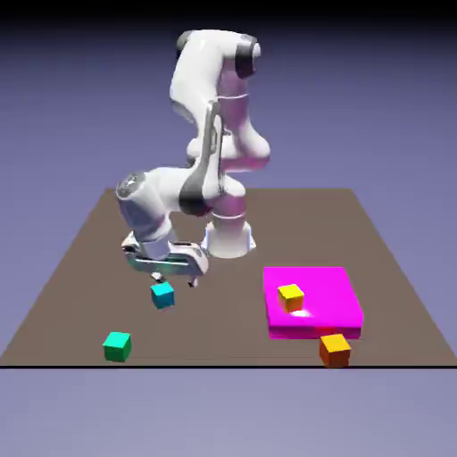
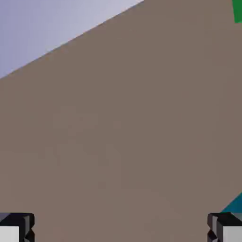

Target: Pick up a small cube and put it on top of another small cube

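Note:
The small cyan cube [image 1: 162, 294] rests on the brown table [image 1: 80, 277] toward the exterior view's left. My gripper [image 1: 174, 278] hovers just above and slightly behind it, jaws spread wide and empty. In the hand view the gripper [image 2: 121, 229] shows only bare table between its two grey fingertips [image 2: 16, 228], and a corner of the cyan cube [image 2: 234, 205] peeks in beside the right tip. The orange cube [image 1: 335, 349] sits at the table's near edge on the exterior view's right, well apart from the gripper.
A teal-green cube [image 1: 117, 345] lies near the front left edge and shows as a green sliver [image 2: 237, 12] in the hand view. A flat magenta block [image 1: 326, 308] carries a yellow-topped cube [image 1: 290, 296] just behind the orange cube.

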Controlling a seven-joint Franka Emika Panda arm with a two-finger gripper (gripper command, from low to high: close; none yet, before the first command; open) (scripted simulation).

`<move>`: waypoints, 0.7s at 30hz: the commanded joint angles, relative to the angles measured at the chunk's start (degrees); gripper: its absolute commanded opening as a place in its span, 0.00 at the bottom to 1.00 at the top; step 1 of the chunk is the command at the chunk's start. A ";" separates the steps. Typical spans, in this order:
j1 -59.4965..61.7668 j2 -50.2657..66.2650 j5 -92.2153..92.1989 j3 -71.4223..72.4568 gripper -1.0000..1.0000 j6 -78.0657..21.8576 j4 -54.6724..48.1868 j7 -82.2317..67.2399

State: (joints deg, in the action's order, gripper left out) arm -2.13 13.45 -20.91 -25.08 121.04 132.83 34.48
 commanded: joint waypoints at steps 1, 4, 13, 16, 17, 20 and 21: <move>-0.06 2.08 -0.94 -1.13 0.50 -2.39 -1.27 -0.36; -0.26 8.31 -3.77 -4.52 0.50 -9.54 -5.08 -1.44; -0.84 27.00 -12.24 -14.69 0.50 -31.01 -16.50 -4.67; -1.04 33.23 -15.07 -18.07 0.50 -38.16 -20.30 -5.75; -1.10 35.30 -16.01 -19.20 0.50 -40.55 -21.57 -6.11; -1.29 41.53 -18.83 -22.59 0.50 -47.70 -25.38 -7.19; -1.36 43.61 -19.77 -23.72 0.50 -50.09 -26.65 -7.55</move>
State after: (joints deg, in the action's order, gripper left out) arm -3.48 57.06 -40.68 -48.80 70.96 106.18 26.93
